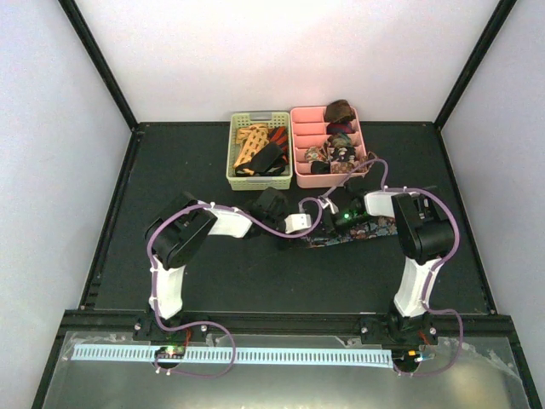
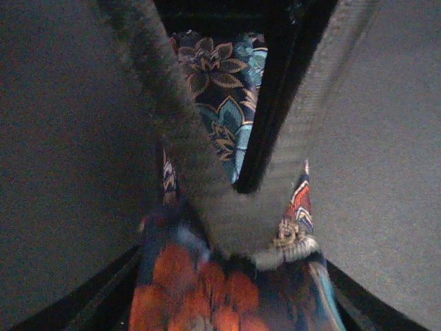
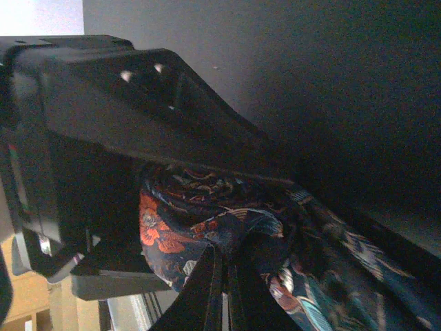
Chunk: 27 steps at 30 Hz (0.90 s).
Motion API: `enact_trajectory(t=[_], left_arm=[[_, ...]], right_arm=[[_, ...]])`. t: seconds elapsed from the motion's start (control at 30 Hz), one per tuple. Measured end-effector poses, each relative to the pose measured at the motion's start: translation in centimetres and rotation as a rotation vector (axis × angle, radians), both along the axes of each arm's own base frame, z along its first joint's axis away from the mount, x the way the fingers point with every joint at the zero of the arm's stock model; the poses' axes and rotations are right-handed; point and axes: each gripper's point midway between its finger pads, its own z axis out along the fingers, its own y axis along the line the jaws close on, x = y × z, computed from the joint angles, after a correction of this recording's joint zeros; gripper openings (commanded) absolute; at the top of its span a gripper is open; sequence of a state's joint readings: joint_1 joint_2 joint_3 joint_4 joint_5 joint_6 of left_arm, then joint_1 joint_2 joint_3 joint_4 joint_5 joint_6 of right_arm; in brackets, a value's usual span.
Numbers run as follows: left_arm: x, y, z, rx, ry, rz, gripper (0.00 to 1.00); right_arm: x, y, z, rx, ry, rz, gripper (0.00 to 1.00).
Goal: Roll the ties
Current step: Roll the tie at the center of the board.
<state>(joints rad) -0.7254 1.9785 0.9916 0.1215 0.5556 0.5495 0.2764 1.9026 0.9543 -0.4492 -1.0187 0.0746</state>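
While the pale green basket [image 1: 237,175] and the pink divided tray [image 1: 296,162] sit side by side at the back of the black table [image 1: 213,273], the left gripper [image 2: 256,238] is down on the navy floral tie [image 1: 341,239], its fingers [image 2: 172,138] apart on either side of the cloth; I can't tell whether they pinch it. The tie lies flat in front of the tray, one end wound into a coil. The right gripper [image 3: 226,289] is clamped tight on that coil's fabric.
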Motion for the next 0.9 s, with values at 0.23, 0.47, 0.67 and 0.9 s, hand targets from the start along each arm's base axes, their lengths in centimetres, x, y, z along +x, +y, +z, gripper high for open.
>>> enact_trajectory(t=[0.23,0.47,0.67,0.9], left_arm=[[-0.6,1.1,0.1,-0.073,0.024,0.030,0.82],[-1.3,1.1,0.7,-0.191,0.053,0.070,0.86],[-0.6,-0.5,0.3,-0.277,0.045,0.089,0.79],[-0.7,-2.1,0.3,-0.305,0.000,0.068,0.46]], right_arm=[[0.0,-1.5,-1.0,-0.037,0.017,-0.011,0.02],[0.0,-2.2,-1.6,-0.092,0.015,-0.010,0.02],[0.1,-2.5,-1.8,-0.120,0.016,-0.013,0.02],[0.1,-2.5,-1.9,-0.126,0.024,-0.012,0.02]])
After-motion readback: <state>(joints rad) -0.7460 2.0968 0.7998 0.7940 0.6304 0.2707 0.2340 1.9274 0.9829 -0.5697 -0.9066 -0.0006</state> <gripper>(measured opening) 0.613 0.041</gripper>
